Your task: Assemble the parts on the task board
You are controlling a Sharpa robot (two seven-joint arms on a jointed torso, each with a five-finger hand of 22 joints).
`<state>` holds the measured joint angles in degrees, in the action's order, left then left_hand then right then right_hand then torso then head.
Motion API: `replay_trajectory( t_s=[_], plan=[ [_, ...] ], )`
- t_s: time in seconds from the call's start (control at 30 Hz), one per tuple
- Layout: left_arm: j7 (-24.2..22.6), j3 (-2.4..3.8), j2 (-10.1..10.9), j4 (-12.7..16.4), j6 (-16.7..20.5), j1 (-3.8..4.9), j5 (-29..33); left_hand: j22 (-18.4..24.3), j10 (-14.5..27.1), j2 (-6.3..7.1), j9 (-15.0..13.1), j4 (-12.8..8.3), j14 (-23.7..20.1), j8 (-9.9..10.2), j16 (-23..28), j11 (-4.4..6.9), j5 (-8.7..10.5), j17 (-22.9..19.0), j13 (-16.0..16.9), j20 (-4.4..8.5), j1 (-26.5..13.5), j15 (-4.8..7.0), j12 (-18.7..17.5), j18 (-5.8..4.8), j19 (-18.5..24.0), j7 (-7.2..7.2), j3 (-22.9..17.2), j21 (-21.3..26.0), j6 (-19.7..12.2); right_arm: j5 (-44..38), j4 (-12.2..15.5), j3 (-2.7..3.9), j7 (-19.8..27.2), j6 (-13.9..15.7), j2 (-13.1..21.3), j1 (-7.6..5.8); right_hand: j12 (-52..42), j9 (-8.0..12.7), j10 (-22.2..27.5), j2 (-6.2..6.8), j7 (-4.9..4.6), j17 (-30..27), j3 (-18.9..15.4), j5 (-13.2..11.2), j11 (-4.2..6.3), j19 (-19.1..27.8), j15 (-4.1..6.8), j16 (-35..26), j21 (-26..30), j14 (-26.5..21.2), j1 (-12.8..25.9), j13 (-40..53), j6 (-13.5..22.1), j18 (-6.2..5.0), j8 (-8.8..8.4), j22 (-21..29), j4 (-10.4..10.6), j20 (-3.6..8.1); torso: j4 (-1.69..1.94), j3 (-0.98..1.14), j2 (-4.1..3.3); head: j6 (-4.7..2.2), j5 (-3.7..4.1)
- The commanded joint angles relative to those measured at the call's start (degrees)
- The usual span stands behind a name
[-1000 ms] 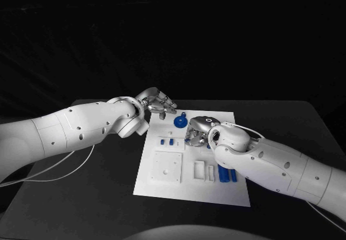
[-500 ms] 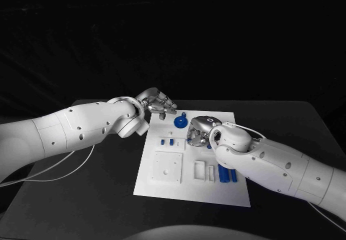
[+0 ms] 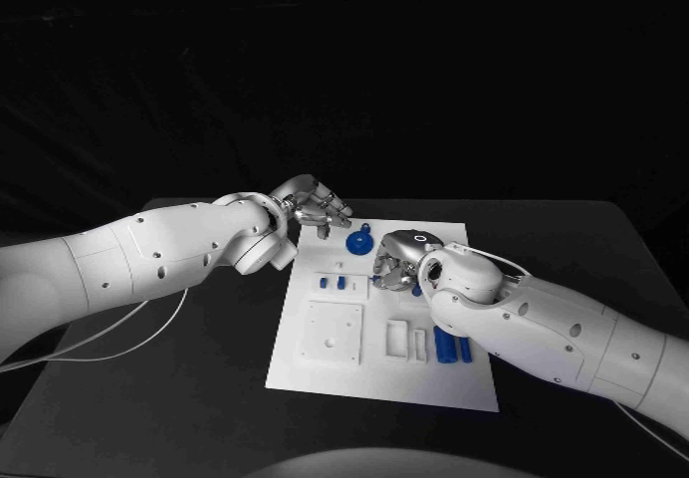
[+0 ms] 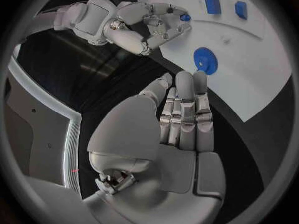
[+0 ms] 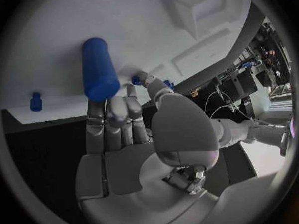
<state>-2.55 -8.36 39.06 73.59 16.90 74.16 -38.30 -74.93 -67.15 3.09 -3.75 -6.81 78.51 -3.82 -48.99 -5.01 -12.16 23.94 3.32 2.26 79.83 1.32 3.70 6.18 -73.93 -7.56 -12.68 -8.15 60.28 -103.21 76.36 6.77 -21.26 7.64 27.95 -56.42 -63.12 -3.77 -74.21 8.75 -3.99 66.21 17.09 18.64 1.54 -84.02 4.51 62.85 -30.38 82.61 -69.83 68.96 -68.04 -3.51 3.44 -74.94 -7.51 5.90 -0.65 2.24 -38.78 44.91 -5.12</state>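
The white task board [image 3: 334,373] lies in the middle of the black table. My right hand [image 3: 398,261] hovers over its far half and pinches a small blue part [image 4: 185,17] between thumb and a fingertip, also seen as the small blue part [image 5: 136,79]. A thick blue cylinder [image 5: 99,69] lies on the board nearer to me than those fingers. My left hand [image 3: 315,206] hangs at the board's far left corner, fingers stretched out, holding nothing [image 4: 184,109]. A round blue part [image 3: 359,241] sits on the board between the two hands.
Two small blue pieces [image 3: 334,284] stand near the board's left middle. A white square block [image 3: 334,334] and white slotted pieces [image 3: 403,340] occupy the near half, with two blue cylinders [image 3: 452,349] at the near right. A small blue peg [image 5: 35,102] stands apart.
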Motion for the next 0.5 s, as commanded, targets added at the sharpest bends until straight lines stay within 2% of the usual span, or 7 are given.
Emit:
replay_trajectory(
  t_s=[0.03, 0.5],
  plan=[
    [-0.11, 0.06, -0.06, 0.13, -0.67, 0.07, 0.1, -1.03, 0.52, 0.06, 0.08, -0.04, 0.01, 0.16, 0.02, 0.04, -0.14, 0.05, 0.04, -0.03, 0.16, -0.22, -0.17, -0.01, -0.38, -0.1, -0.04, 0.02, -0.41, -0.74, 0.19, -0.02, 0.07, 0.48, 0.14, 0.05, 0.25, 0.03, 0.21, 0.08, 0.05, -0.04, -0.25, -0.04, -0.27, -1.84, -0.07, -0.21, 0.32, 0.08, -0.46, -0.1, 0.16, -0.84, 0.13, -3.02, 0.0, -0.22, 0.02, -0.04, 0.0, 0.05, 0.01],
    [0.08, 0.06, 0.05, 0.05, -0.71, 0.08, 0.09, -1.01, 0.63, 0.08, 0.07, -0.01, -0.08, 0.14, 0.03, 0.01, -0.15, 0.04, 0.04, -0.06, 0.14, -0.25, -0.18, 0.0, -0.32, -0.12, -0.01, 0.01, -0.45, -0.75, 0.93, -0.03, 0.18, -0.18, 0.79, 0.06, 0.03, 0.01, -0.02, -0.03, 0.37, 0.06, 0.09, 0.73, -0.07, -1.87, 0.01, -0.09, 0.08, 0.15, -0.87, 0.01, -1.14, -0.63, 0.14, -3.13, -0.4, -0.14, -0.07, -0.01, 0.0, 0.08, 0.18]
  ],
)
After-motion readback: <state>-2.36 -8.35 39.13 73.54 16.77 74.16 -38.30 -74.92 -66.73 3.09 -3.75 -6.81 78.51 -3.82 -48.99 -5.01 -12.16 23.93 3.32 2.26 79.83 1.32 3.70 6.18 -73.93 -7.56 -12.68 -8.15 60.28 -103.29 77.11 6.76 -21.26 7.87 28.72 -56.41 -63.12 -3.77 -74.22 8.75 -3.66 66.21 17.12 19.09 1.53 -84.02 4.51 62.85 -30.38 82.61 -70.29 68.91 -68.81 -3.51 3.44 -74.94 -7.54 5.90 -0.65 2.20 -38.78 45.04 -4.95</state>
